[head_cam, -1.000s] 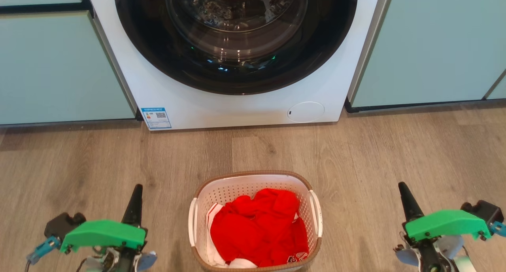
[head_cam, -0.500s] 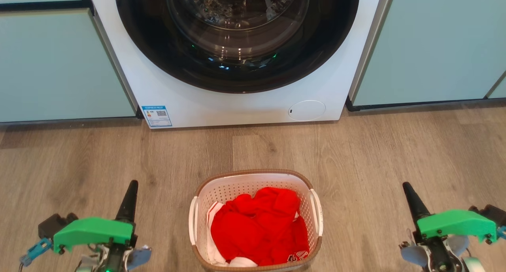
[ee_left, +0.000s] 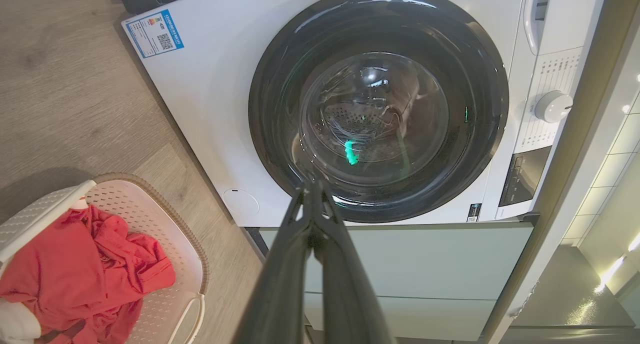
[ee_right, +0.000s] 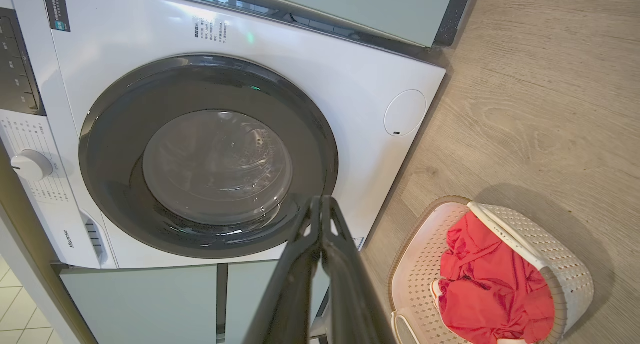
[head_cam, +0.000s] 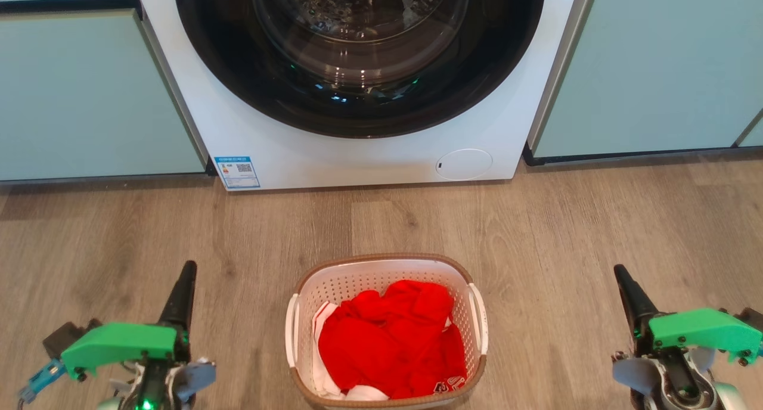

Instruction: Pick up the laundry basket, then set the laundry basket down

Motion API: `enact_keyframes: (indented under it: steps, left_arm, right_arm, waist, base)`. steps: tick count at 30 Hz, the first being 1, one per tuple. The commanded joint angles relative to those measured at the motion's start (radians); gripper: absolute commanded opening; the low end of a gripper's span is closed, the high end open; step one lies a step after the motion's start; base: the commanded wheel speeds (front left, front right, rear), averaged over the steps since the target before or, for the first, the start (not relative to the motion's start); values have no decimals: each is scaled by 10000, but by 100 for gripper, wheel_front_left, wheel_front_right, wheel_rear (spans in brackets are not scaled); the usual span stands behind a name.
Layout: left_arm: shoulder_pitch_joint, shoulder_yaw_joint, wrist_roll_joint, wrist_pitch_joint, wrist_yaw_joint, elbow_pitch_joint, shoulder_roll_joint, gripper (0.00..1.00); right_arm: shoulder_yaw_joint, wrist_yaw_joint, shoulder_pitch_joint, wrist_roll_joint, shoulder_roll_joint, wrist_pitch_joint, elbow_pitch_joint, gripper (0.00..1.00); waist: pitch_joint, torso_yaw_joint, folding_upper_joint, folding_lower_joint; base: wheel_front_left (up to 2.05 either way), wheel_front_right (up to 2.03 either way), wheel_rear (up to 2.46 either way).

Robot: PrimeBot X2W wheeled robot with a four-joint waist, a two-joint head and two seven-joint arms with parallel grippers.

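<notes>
The laundry basket (head_cam: pixel 357 282), white and perforated with a brown rim, stands on the wood floor at the bottom centre of the head view, holding red clothing (head_cam: pixel 390 344). It also shows as the basket (ee_left: pixel 150 214) low left in the left wrist view and the basket (ee_right: pixel 555 264) low right in the right wrist view. My left gripper (head_cam: pixel 186 273) is well to its left, shut and holding nothing. My right gripper (head_cam: pixel 621 276) is well to its right, also shut and holding nothing. Neither touches the basket's white side handles (head_cam: pixel 291 332).
A white washing machine (head_cam: pixel 381 154) with a dark round door stands just beyond the basket. Pale green cabinets (head_cam: pixel 89 100) flank it on both sides. Bare wood floor (head_cam: pixel 566 231) lies between the machine and the basket and around both grippers.
Both grippers have spread outward, away from the basket, the left one further left and the right one further right. The view has shifted slightly. The basket stays on the floor.
</notes>
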Motion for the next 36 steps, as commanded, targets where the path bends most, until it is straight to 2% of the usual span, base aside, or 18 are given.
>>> enact_keyframes:
  steps: [1,17,36]
  left_arm:
    - [-608,436,-244,68,-110,-306,121,0]
    - [-792,958,-1926,579,-368,-289,104,0]
    - [-796,1013,-1880,623,-368,-287,65,0]
  right_arm:
    - [71,62,-525,274,-105,102,-374,0]
    - [-321,71,-653,2050,-81,602,-423,0]
    - [-388,71,-658,1994,-33,656,-418,0]
  waist:
    - [5,3,0,0]
    - [78,44,0,0]
    - [77,44,0,0]
  base:
    - [0,0,0]
    - [0,0,0]
    - [0,0,0]
